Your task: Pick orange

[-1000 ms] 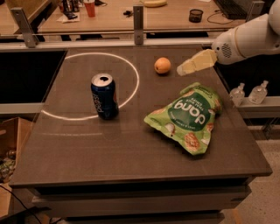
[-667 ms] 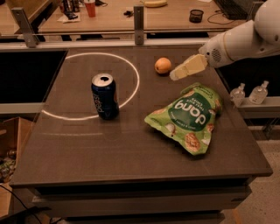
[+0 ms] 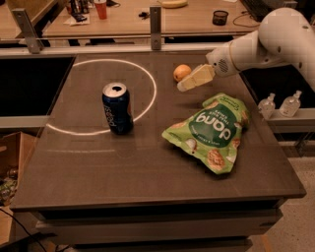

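Hand [image 3: 183, 86] sits just beside the orange [image 3: 180, 72]; whether released or clenched, unclear.

the gripper [image 3: 186, 83], just beside the orange [image 3: 180, 72] on its right, hides a small piece of the fruit's lower right edge, and the white arm [image 3: 275, 42] behind it is cut by the right border. at the top border the banana [image 3: 173, 3] and the red cup [image 3: 101, 7] show only in part, and the cardboard box [image 3: 12, 152] is cut by the left border. the print on the blue can [image 3: 117, 108] reads 'pepsi'.
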`<state>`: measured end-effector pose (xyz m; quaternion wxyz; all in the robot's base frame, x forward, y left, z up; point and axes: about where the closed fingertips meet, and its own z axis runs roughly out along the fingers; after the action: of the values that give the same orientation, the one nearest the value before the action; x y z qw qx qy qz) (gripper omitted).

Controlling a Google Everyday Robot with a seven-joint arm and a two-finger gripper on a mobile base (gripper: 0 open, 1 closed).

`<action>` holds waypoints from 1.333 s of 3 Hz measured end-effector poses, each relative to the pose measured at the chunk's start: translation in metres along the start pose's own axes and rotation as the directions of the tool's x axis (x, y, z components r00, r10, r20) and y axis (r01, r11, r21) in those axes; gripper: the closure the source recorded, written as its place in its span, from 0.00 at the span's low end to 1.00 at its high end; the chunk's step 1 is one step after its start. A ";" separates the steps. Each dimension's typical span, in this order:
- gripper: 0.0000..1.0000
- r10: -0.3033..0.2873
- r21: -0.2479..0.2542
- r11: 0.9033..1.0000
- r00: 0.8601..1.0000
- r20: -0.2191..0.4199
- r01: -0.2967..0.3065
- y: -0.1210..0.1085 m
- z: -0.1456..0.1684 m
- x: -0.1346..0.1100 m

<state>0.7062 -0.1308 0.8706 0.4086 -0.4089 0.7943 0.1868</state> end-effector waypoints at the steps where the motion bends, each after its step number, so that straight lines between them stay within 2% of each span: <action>1: 0.00 -0.005 -0.008 1.000 1.000 0.030 0.005 -0.015 0.044 -0.016; 3: 0.00 -0.014 -0.007 1.000 1.000 0.004 0.014 -0.023 0.052 -0.007; 4: 0.14 -0.017 -0.006 1.000 1.000 -0.005 0.017 -0.023 0.053 -0.005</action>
<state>0.7523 -0.1083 0.8434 0.4070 -0.4175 0.7912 0.1846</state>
